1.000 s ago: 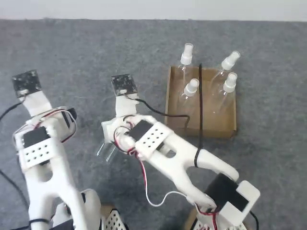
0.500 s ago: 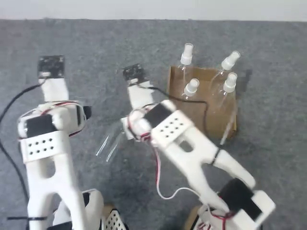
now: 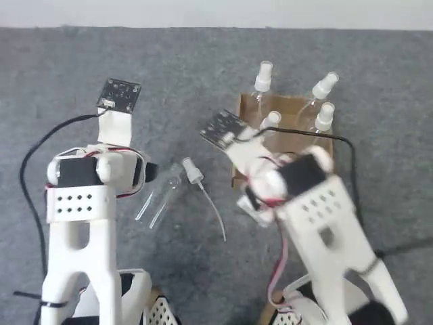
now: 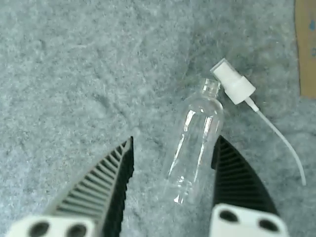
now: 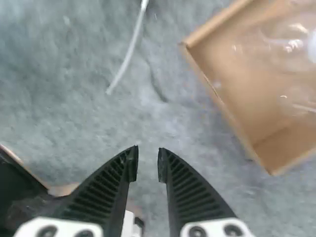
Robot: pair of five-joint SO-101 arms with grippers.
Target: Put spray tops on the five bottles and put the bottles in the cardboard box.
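A clear, capless bottle [image 3: 164, 193] [image 4: 194, 143] lies on its side on the grey carpet. A loose white spray top [image 3: 193, 172] [image 4: 233, 85] lies at its neck, not screwed on, and its thin tube [image 3: 215, 211] trails away. My left gripper [image 4: 174, 140] is open above the bottle, one finger on each side of it and neither touching. The cardboard box [image 3: 247, 112] [image 5: 232, 106] holds several upright bottles with spray tops [image 3: 270, 122]. My right gripper [image 5: 146, 154] hovers over bare carpet near the box's corner, open by a narrow gap and holding nothing.
In the high view the right arm [image 3: 318, 210] covers the front of the box. The left arm [image 3: 81, 203] stands over the carpet left of the bottle. The tube's end [image 5: 126, 59] lies on the carpet beside the box.
The right arm has drawn back from the lying bottle toward the box, uncovering the spray top on the carpet. The left arm has swung in over the bottle.
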